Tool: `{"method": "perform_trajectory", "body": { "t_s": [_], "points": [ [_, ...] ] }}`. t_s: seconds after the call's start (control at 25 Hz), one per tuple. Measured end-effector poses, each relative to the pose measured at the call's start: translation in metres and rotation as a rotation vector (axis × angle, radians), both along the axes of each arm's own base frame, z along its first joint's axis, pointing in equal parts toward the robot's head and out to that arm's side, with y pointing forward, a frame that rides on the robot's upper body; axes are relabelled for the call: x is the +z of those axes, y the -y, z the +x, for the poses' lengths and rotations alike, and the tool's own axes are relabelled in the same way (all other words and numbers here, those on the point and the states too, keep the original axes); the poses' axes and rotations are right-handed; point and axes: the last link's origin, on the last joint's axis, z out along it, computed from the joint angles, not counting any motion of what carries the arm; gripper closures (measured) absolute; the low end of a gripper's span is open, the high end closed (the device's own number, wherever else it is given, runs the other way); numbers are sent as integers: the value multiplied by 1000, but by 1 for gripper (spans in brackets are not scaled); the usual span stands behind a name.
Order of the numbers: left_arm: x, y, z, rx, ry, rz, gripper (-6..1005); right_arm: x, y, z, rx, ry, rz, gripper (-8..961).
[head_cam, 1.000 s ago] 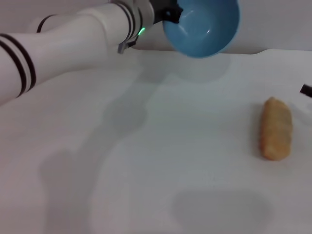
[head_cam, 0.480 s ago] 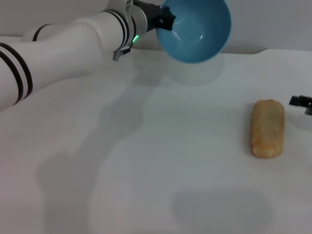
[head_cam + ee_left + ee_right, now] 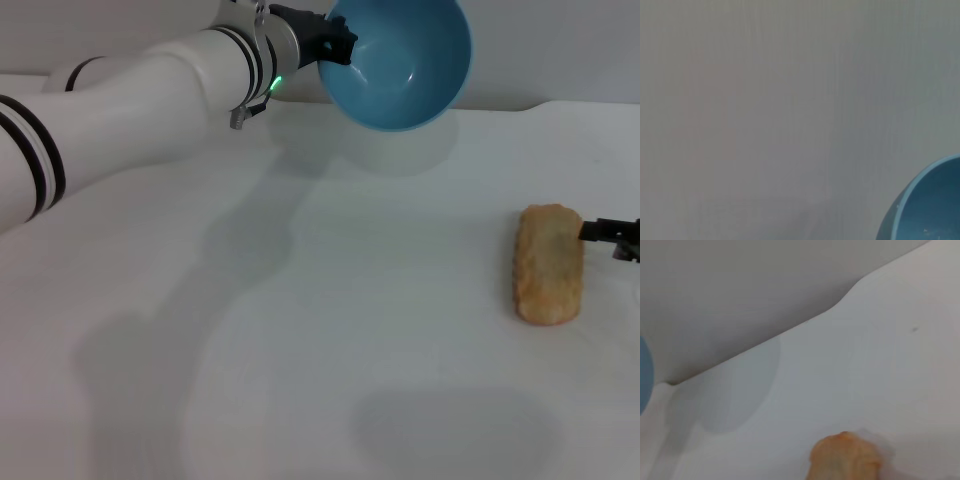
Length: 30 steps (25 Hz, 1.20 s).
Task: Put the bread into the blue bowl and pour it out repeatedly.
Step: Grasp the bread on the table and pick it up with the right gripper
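Since a moment ago your right gripper (image 3: pixel 610 232) has slid in from the table's right edge and its dark tip now sits right at the far right corner of the bread (image 3: pixel 548 263); whether it actually touches the loaf, you can't tell, and only that tip shows, so how its fingers stand can't be told either. Meanwhile the blue bowl (image 3: pixel 400 60) has barely shifted.

Your left gripper (image 3: pixel 325 42) is pinching the bowl's rim on its left side, holding it up in the air above the table's (image 3: pixel 300 350) far edge, tipped so the open mouth faces toward you. Nothing lies inside it. Its shadow falls on the white surface just beneath.

Look at the bread: it lies flat near the right side, plain tan face up, long axis running away from you, well apart from the bowl.

You've got open white surface across the whole middle and near side. On the right wrist view the loaf's end (image 3: pixel 845 457) shows low down, with the table's far edge running diagonally above it.
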Motion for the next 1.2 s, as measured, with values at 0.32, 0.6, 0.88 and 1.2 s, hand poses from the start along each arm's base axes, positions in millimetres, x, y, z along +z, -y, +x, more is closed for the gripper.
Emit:
{"method": "perform_trajectory", "body": {
  "t_s": [0.32,0.6,0.88,1.2],
  "points": [
    [0,0,-1,0,1,1,999,-9,-3,-1,-6,16,-22,266],
    [-1,1,-3,4,-2,0,1000,-26,-5,-5,-15,26,-7,268],
    [0,3,-7,11,-2,1,1000,-36,-5,-7,-9,31,-19,271],
    [0,5,-12,21,1,3,999,-39,-5,-10,54,54,-14,391]
  ]
}}
